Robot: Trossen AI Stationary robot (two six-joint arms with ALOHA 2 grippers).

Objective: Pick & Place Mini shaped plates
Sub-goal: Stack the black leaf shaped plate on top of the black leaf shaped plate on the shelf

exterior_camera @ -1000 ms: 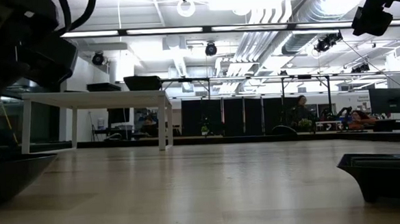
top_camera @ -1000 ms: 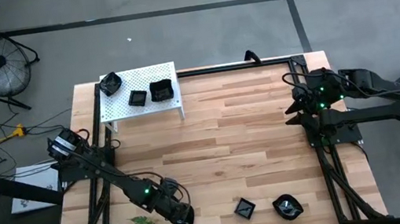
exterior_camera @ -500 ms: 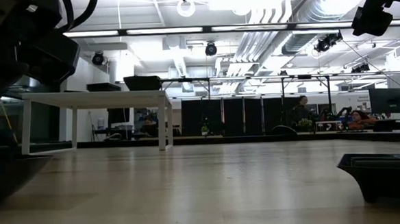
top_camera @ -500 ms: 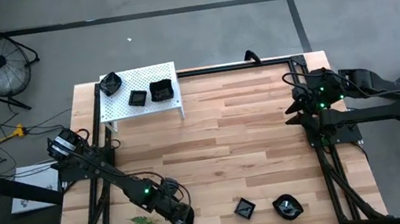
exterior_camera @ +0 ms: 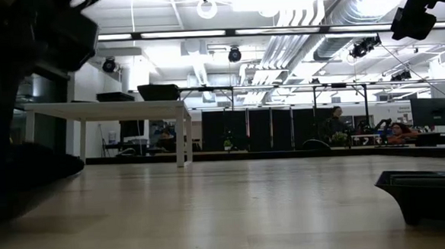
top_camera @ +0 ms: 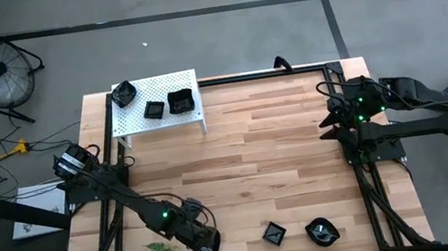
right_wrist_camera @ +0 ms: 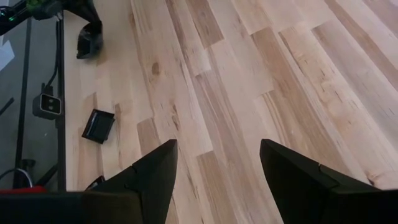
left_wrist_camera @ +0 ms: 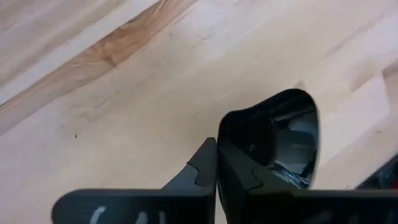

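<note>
While the right gripper (right_wrist_camera: 214, 168) is parked open at the table's right edge, a black plate (left_wrist_camera: 273, 140) is clamped by the left gripper (top_camera: 209, 244) near the front edge.

— What is the table (top_camera: 280, 144) made of?
— Pale wooden planks with a smooth, faintly shiny finish; darker grain streaks run along some boards.
— And the small dish (left_wrist_camera: 273, 140) pinched in the left gripper (left_wrist_camera: 216, 168)?
— Black and glossy, mirroring the ceiling lights. The square dish (top_camera: 274, 233) and the leaf-like dish (top_camera: 322, 233) at the near edge look equally shiny.
— The shelf (top_camera: 157, 109) at the far left?
— White perforated sheet, matt, seemingly metal.
— The right gripper's fingers (right_wrist_camera: 155, 171)?
— Dark, matt, plastic-looking.
</note>
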